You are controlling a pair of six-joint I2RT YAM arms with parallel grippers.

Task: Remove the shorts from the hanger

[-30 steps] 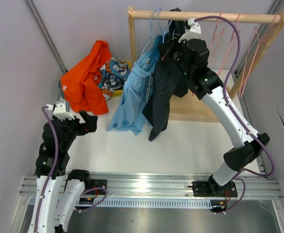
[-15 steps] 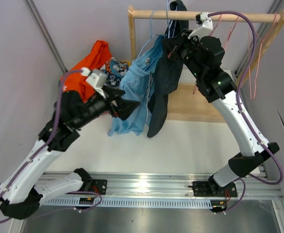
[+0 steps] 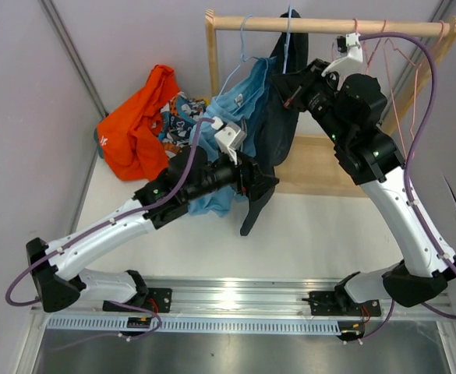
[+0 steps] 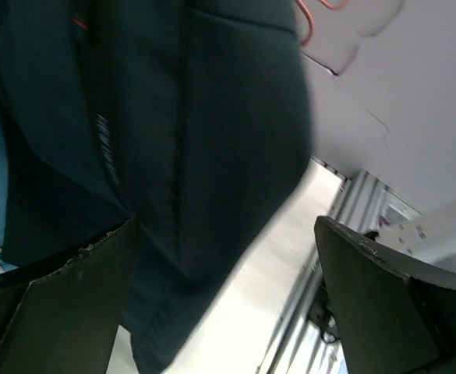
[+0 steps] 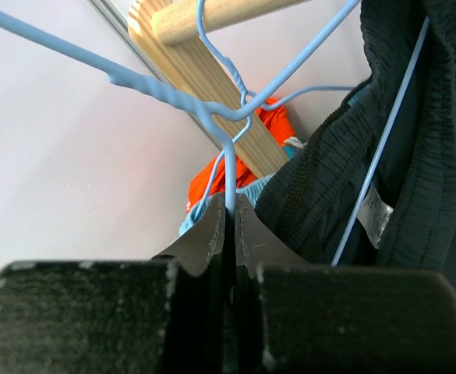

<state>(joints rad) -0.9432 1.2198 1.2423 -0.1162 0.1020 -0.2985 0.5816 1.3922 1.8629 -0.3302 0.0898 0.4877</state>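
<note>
The black shorts (image 3: 276,128) hang on a blue wire hanger (image 3: 287,35) from the wooden rod (image 3: 321,26). My right gripper (image 3: 291,95) is shut on that hanger's wire; in the right wrist view the fingertips (image 5: 212,226) pinch the wire (image 5: 229,175) beside the black waistband (image 5: 344,179). My left gripper (image 3: 260,189) is open at the shorts' lower hem; in the left wrist view the dark fabric (image 4: 204,117) hangs between its fingers (image 4: 383,304). The light blue shorts (image 3: 231,105) hang beside the black pair. The orange shorts (image 3: 134,128) and the patterned shorts (image 3: 179,117) lie at back left. The dark green shorts are out of view.
The wooden rack's left post (image 3: 210,54) and base board (image 3: 321,167) stand at the back. Several pink wire hangers (image 3: 403,70) hang at the rod's right end. A second blue hanger (image 3: 245,39) carries the light blue shorts. Grey walls close both sides.
My left arm swung from the left side to the centre, its open gripper now at the black shorts' hem. My right gripper moved right and up with the blue hanger.
</note>
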